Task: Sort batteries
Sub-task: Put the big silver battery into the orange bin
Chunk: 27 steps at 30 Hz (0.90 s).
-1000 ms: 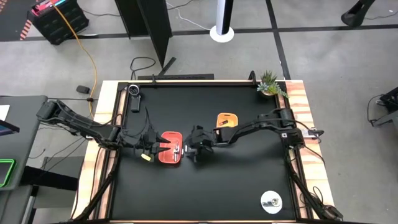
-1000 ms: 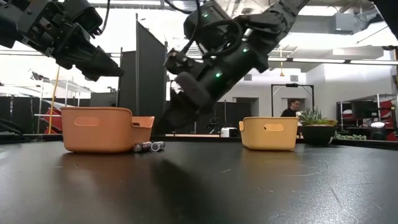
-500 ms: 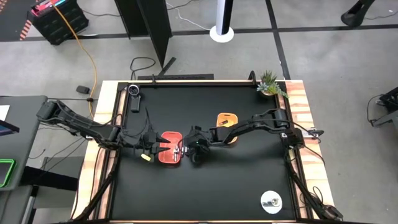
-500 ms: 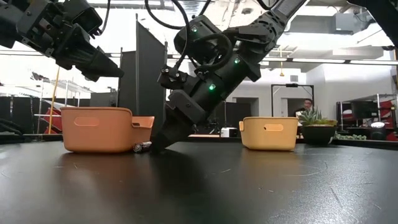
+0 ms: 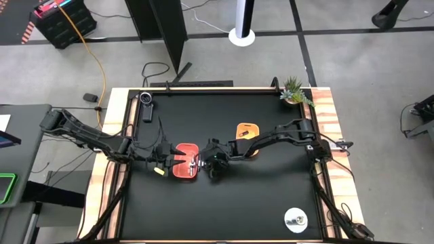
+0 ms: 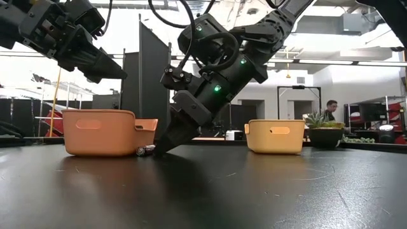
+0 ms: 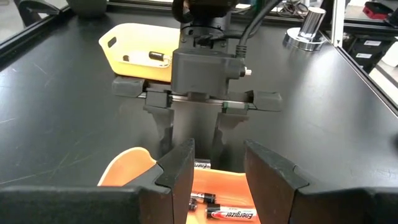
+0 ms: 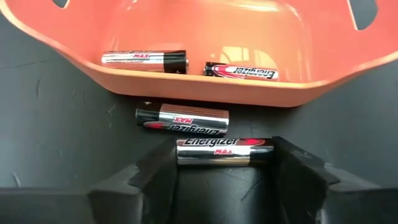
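Note:
My right gripper (image 8: 225, 177) is down at the table beside the orange tray (image 8: 217, 37), shut on a dark-and-silver battery (image 8: 225, 151). A second battery (image 8: 182, 119) lies on the table between that one and the tray wall. Two more batteries (image 8: 144, 59) (image 8: 240, 71) lie inside the tray. In the low view the right gripper (image 6: 159, 147) touches down next to a battery (image 6: 145, 150). My left gripper (image 7: 219, 162) hovers open above the orange tray (image 5: 184, 169), holding nothing. The yellow tray (image 7: 140, 53) holds one battery (image 7: 158, 56). My right gripper holds the battery lengthwise between its two fingers, one finger (image 8: 158, 171) at its left end (image 8: 181, 151) and the other at its right end (image 8: 268, 151). The fingers come slanting down from the table's right. The battery lies flat on the table.
The yellow tray (image 5: 247, 130) sits toward the far right of the orange one. A round silver disc (image 5: 296, 219) stands near the table's near right corner and a small plant (image 5: 293, 90) at the far right corner. A person (image 6: 329, 108) stands in the room behind.
My right gripper has come down and slightly left, from above the table onto the battery lying closest to it beside the orange tray. It has stayed there for the last half second. The left arm has kept still.

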Each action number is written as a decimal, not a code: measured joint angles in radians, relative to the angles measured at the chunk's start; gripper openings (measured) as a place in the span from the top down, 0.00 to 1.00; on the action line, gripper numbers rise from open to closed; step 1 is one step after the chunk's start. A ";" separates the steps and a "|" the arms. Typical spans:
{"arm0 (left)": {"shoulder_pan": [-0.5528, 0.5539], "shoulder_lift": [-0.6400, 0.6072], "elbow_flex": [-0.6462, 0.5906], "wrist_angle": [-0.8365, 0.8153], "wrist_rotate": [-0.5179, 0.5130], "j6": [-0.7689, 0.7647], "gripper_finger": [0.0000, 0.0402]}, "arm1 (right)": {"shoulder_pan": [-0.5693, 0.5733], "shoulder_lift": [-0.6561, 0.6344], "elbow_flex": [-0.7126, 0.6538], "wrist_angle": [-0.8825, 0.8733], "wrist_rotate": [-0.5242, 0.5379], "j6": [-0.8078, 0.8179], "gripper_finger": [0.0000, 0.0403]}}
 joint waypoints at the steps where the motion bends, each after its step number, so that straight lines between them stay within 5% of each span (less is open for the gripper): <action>1: 0.000 0.000 0.000 0.000 0.000 0.000 0.67 | 0.000 0.000 0.000 0.000 0.000 0.000 0.41; 8: 0.000 0.000 0.000 0.000 0.000 0.000 0.67 | 0.000 -0.001 0.001 -0.005 0.000 0.016 0.52; 27: 0.000 0.000 0.000 0.000 -0.001 -0.004 0.67 | -0.010 0.002 0.237 -0.346 0.004 -0.007 0.51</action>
